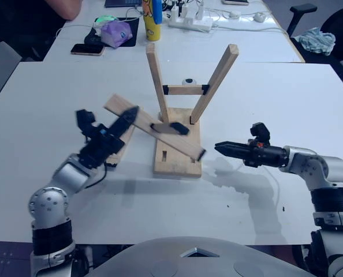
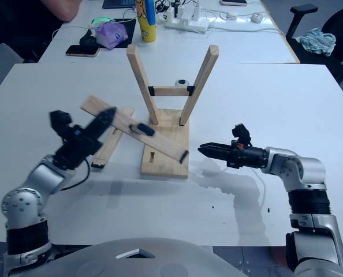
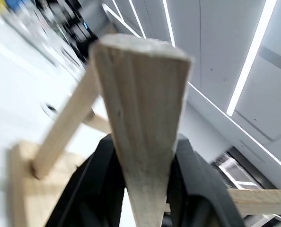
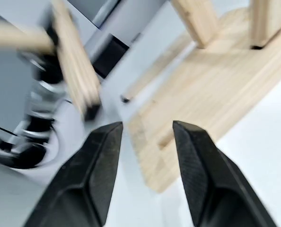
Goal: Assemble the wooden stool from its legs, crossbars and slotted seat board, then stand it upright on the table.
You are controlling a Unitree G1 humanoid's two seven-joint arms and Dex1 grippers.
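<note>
The seat board point(image 1: 180, 165) lies flat on the white bench point(image 1: 264, 104), its long axis running away from the robot. Two legs stand in its far end and splay upward in a V. The left leg point(image 1: 156, 81) leans left and the right leg point(image 1: 215, 82) leans right. A crossbar point(image 1: 184, 89) with black ends joins them about halfway up.

A third leg point(image 1: 184, 145) is in the air and slants across the board. Its high end points far-left and its black-tipped low end points near-right, above the board's near right edge. A short bar point(image 1: 167, 127) with a black end sits on it midway. A spare leg point(image 2: 109, 143) lies on the bench left of the board, partly under the left arm.

On the next table behind are a yellow bottle point(image 1: 152, 17), a purple pouch point(image 1: 115, 33), a phone point(image 1: 88, 49) and a power strip point(image 1: 190, 23). A small round object point(image 1: 187, 81) sits beyond the crossbar.

The left hand point(image 1: 128, 115) pinches the third leg near its high end, one finger on each side of the wood. Its forearm rises from a low elbow toward the board. The right hand point(image 4: 147, 130) is spread and holds nothing. Its forearm is low and level over the bench, pointing left at the board's near end, with its tips near the third leg's black tip but apart from it.
</note>
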